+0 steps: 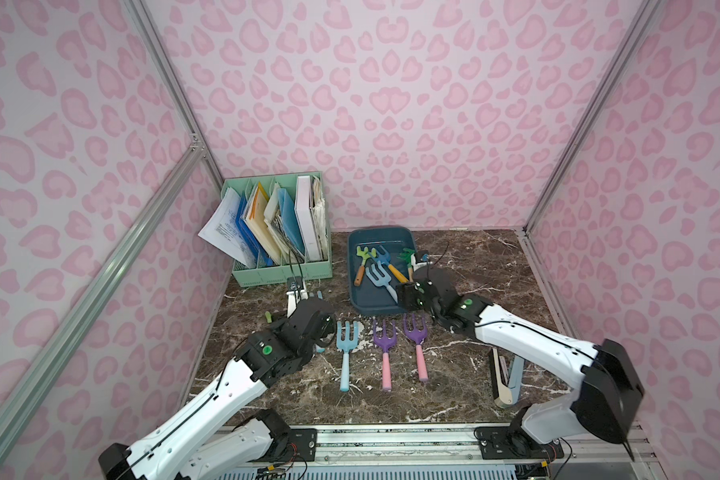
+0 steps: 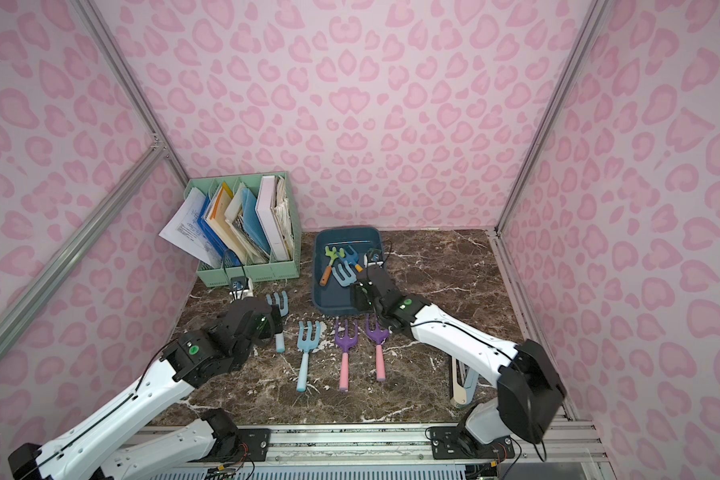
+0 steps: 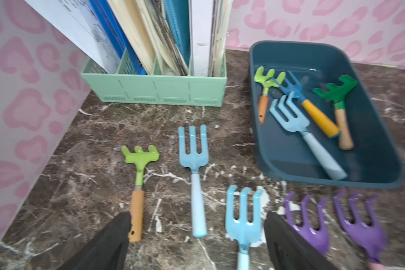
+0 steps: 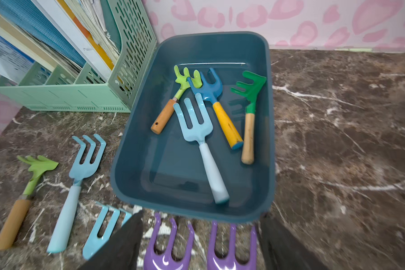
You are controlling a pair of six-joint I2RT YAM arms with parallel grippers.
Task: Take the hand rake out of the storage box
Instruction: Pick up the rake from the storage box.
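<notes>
Right wrist view: right gripper (image 4: 201, 214) hangs over the near rim of the storage box (image 4: 164, 163), jaws apart, nothing between them, so no grasp yet. The box sits just ahead of the fingertips, flat on the marble table (image 4: 337, 140).

Four hand rakes are inside. The pale blue rake (image 4: 204, 152) is nearest, its whitish handle end pointing back at the jaws and its three long tines pointing away. My guess is that's the pick, since the gripper lines up with it. Farther from the gripper:
- lime rake (image 4: 173, 102), brown wooden handle
- dark blue rake (image 4: 220, 112), yellow handle, head overlapping the lime one
- dark green rake (image 4: 249, 109), pale wood handle, close to the side wall

Handles mostly face the gripper, which is probably why it approaches from this end. The purple rakes (image 4: 166, 245) lie right below the jaws, outside the box.

Left gripper (image 3: 198, 217) is spread wide and empty, high over the table, well apart from the box. The handle of a light blue table rake (image 3: 194, 149) lies below its fingers, ungripped. A lime table rake (image 3: 138, 177) lies beside that one. These look like a row of rakes already taken out. The file organiser (image 3: 154, 91) stands beyond that row.
</notes>
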